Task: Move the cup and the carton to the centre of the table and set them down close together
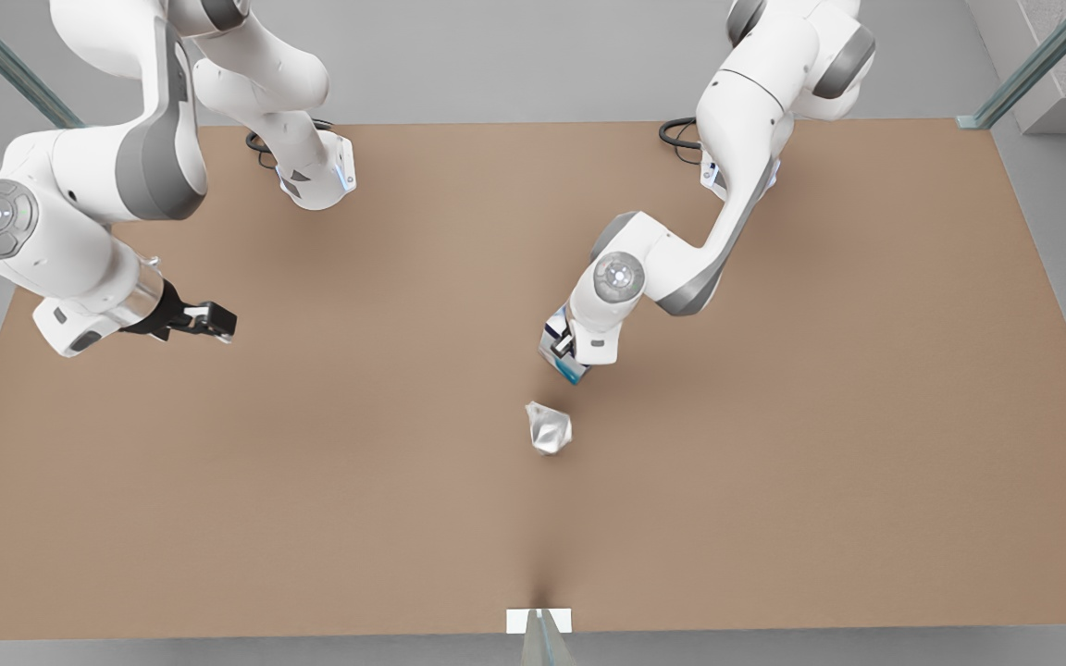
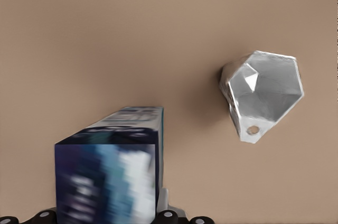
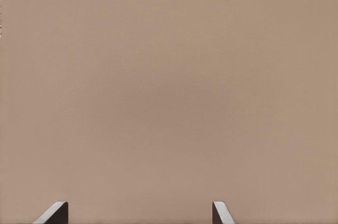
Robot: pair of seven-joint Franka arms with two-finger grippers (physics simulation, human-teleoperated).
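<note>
front view overhead, wrist views close, downward

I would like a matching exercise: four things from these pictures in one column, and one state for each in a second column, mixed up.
Things:
1. cup
2. carton
3. right gripper
4. table

States:
A. light brown, bearing the cup
B. jaws apart, holding nothing, waiting at the front view's left
C. silver-grey, faceted, lying near the table's centre
D. held by the left gripper close beside the cup

Pairs: 1-C, 2-D, 3-B, 4-A

Bare table (image 1: pixel 311 481) surrounds cup (image 1: pixel 549 428) beside carton (image 1: pixel 563 356).
</note>
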